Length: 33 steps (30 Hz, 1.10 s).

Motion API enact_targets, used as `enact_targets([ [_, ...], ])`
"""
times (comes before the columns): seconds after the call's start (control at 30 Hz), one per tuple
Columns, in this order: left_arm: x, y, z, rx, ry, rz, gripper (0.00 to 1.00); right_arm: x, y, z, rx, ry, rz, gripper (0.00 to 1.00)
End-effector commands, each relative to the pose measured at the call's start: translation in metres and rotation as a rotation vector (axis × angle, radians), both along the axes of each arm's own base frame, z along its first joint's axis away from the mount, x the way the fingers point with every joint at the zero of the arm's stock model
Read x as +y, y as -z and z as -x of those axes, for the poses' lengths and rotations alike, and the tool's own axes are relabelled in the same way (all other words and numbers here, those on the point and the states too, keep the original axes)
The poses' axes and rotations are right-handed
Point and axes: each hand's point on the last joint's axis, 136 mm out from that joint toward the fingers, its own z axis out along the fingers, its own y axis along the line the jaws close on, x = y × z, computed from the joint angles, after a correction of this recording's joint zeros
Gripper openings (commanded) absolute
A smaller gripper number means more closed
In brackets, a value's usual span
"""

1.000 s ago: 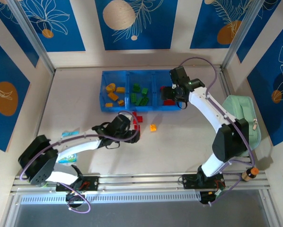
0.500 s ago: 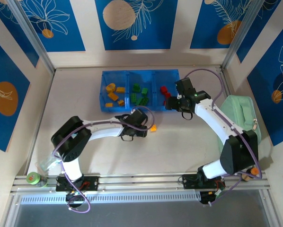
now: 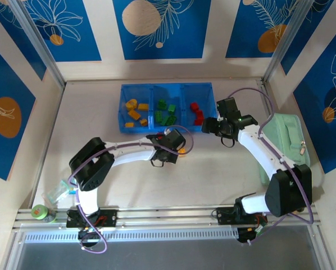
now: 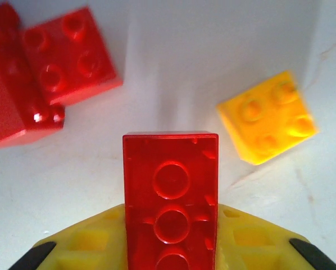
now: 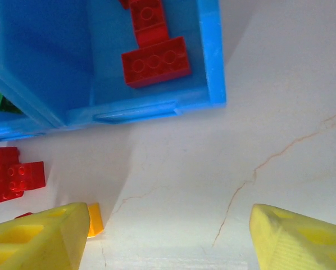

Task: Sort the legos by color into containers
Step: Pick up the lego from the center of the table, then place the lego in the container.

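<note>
Left claw (image 4: 170,243) closed, red lego (image 4: 170,174) between jaws

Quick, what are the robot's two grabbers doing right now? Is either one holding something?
Left gripper: closed on a red brick.
Right gripper: open, holding nothing.

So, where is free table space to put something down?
Free: left of the containers, and the wide strip beside the near rail. Crowded: in front of the containers, loose legos around the left gripper holding a red brick.
</note>
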Motion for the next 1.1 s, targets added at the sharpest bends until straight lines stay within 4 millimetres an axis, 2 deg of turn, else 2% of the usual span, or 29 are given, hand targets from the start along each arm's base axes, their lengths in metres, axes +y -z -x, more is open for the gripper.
enact_targets([
  [0.0, -0.022, -0.061, -0.021, -0.115, 0.061, 0.082, 0.21, -0.009, -0.002, 0.007, -0.015, 0.051, -0.024, 0.75],
  [0.13, -0.045, -0.090, -0.051, -0.164, 0.101, 0.119, 0.21, -0.013, 0.005, 0.017, -0.007, 0.074, -0.033, 0.75],
  [0.27, -0.066, -0.106, -0.081, -0.196, 0.125, 0.147, 0.21, -0.017, 0.006, 0.028, -0.017, 0.091, -0.043, 0.74],
  [0.43, -0.086, -0.108, -0.117, -0.202, 0.135, 0.175, 0.22, -0.023, 0.002, 0.039, -0.037, 0.110, -0.038, 0.74],
  [0.73, -0.104, -0.112, -0.170, -0.251, 0.140, 0.190, 0.24, -0.025, -0.005, 0.051, -0.062, 0.121, -0.057, 0.73],
  [0.77, -0.104, -0.112, -0.175, -0.253, 0.139, 0.186, 0.27, -0.025, -0.005, 0.052, -0.063, 0.119, -0.060, 0.72],
  [0.8, -0.103, -0.113, -0.181, -0.254, 0.135, 0.183, 0.36, -0.024, -0.004, 0.053, -0.061, 0.116, -0.063, 0.72],
  [0.83, -0.101, -0.116, -0.184, -0.255, 0.130, 0.177, 0.53, -0.024, -0.004, 0.054, -0.060, 0.117, -0.065, 0.72],
  [0.9, -0.098, -0.124, -0.186, -0.264, 0.128, 0.169, 0.67, -0.024, -0.005, 0.056, -0.062, 0.116, -0.063, 0.72],
  [1.07, -0.079, -0.142, -0.168, -0.289, 0.106, 0.168, 0.69, -0.024, -0.006, 0.057, -0.072, 0.113, -0.068, 0.72],
])
